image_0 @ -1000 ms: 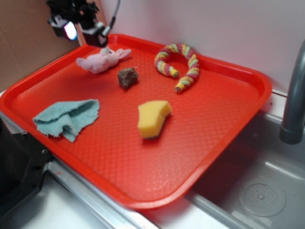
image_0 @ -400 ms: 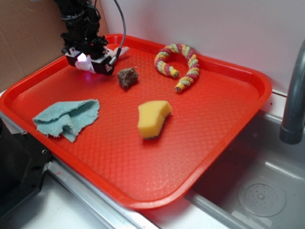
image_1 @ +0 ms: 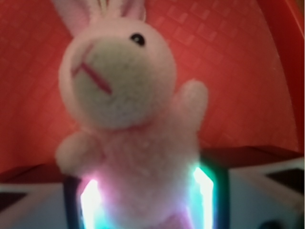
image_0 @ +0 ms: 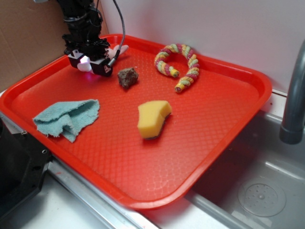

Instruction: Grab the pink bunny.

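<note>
The pink bunny (image_1: 124, 95) fills the wrist view, lying on the red tray (image_0: 248, 102) with its ears pointing away. Its body sits between my two glowing pads (image_1: 204, 191), and the fur reaches both of them. In the exterior view my gripper (image_0: 90, 64) is down at the tray's far left corner, over the bunny (image_0: 121, 49), of which only an ear tip and a bit of pink show. The jaws have closed on the bunny's body.
On the tray lie a brown lump (image_0: 127, 76) right of the gripper, a twisted multicoloured rope ring (image_0: 178, 64), a yellow sponge (image_0: 153, 118) and a blue cloth (image_0: 66, 118). A cardboard wall (image_0: 28, 38) stands on the left. A grey faucet (image_0: 293, 105) and sink (image_0: 257, 191) are on the right.
My gripper has come down from above the tray's back corner onto the bunny, which it now covers. In the last half second it settled slightly and its jaws closed.
</note>
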`<state>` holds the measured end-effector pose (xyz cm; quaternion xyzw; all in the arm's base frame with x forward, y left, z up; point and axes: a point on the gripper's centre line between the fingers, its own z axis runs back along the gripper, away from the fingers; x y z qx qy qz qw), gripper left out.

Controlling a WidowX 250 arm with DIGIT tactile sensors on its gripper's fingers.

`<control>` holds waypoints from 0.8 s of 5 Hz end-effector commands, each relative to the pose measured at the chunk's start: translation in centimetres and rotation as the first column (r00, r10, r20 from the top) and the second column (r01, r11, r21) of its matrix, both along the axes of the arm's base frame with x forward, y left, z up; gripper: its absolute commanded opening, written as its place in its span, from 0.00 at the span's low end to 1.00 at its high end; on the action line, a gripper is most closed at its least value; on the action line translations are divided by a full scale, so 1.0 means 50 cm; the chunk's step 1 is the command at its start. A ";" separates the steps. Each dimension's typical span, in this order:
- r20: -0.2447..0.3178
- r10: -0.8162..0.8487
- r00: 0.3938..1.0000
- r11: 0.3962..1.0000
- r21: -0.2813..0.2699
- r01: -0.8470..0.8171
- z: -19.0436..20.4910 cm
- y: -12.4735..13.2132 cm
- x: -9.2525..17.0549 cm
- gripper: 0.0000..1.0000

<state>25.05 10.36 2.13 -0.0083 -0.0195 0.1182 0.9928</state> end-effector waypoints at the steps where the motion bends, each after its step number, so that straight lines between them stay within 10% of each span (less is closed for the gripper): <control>1: 0.028 0.030 0.999 0.997 0.072 -0.032 0.172 -0.047 -0.014 0.00; 4: 0.030 -0.040 0.999 0.996 -0.081 0.042 0.375 -0.184 -0.124 0.00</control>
